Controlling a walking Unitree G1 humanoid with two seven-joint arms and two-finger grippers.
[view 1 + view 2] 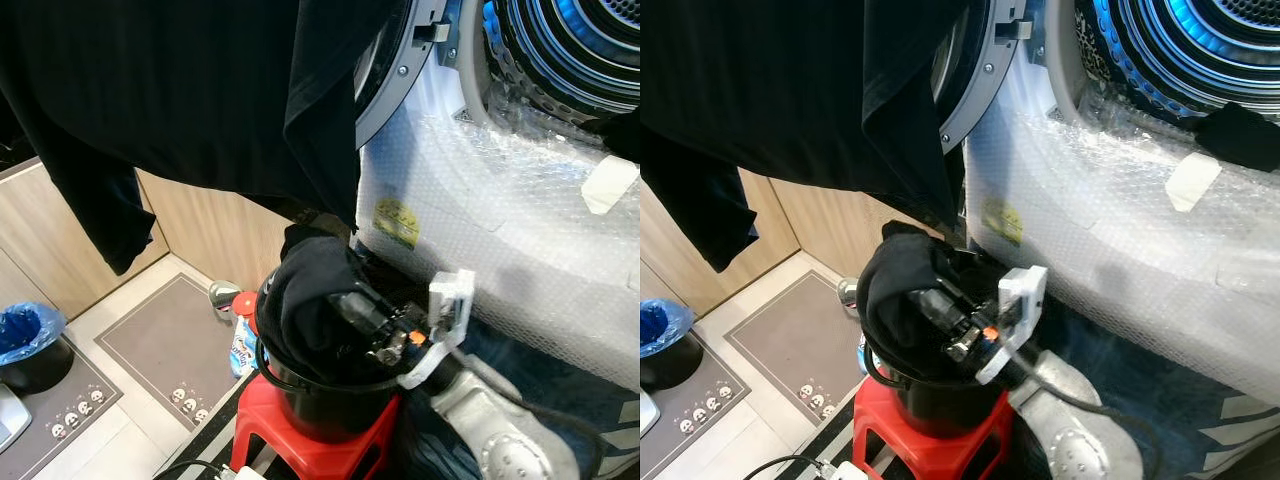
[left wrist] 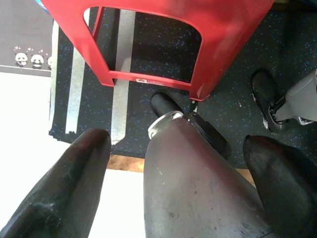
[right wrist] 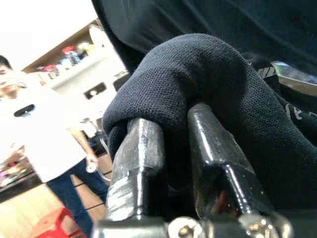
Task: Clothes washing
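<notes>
At the far left a blue-lined bin (image 1: 25,335) is seen on a pale tiled floor (image 1: 115,440), beside grey mats (image 1: 170,345) printed with small pandas, and wood-panelled cabinets (image 1: 215,235) are set behind them. A large black garment (image 1: 190,90) is draped across the upper left, hanging over the open washer door (image 1: 395,75). Below it, a black bucket (image 1: 325,405) is stood on a red plastic stool (image 1: 330,450), and a dark garment (image 1: 310,295) is heaped in the bucket's mouth. The right gripper (image 3: 171,134) is closed on a fold of this dark garment, the cloth being pinched between its fingers. The left gripper (image 2: 185,183) is held low beside the stool with its fingers spread apart, above a dark speckled mat (image 2: 163,52). To the right, the washing machine (image 1: 500,230) is wrapped in bubble wrap, its drum (image 1: 570,45) lit blue. A person (image 3: 44,134) in a white shirt is seen in the right wrist view.
</notes>
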